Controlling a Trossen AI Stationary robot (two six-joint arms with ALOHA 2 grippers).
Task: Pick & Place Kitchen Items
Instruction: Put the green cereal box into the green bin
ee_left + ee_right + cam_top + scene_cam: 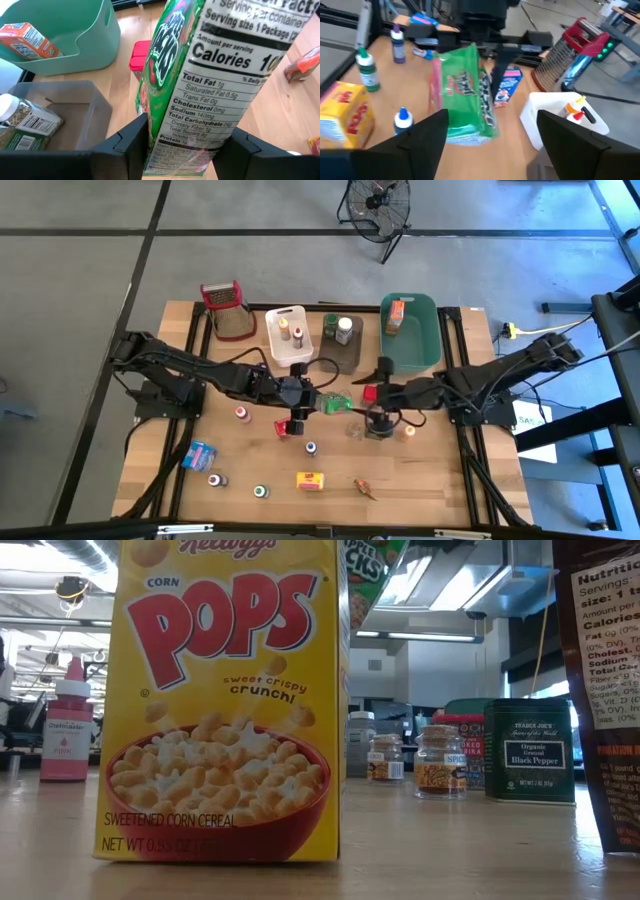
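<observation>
Green cereal box (200, 90) is pinched upright between my left fingers (127, 145) at the centre of the overhead frame, its top cut off in the wrist view. My right fingers (420, 140) stand spread, holding nothing, just right of it. A red box (139, 56) hides partly behind it. The green tub (425, 340) at upper right holds an orange box (396, 317). On the wooden surface (440, 470), the yellow cereal box (225, 700) blocks much of the low view.
</observation>
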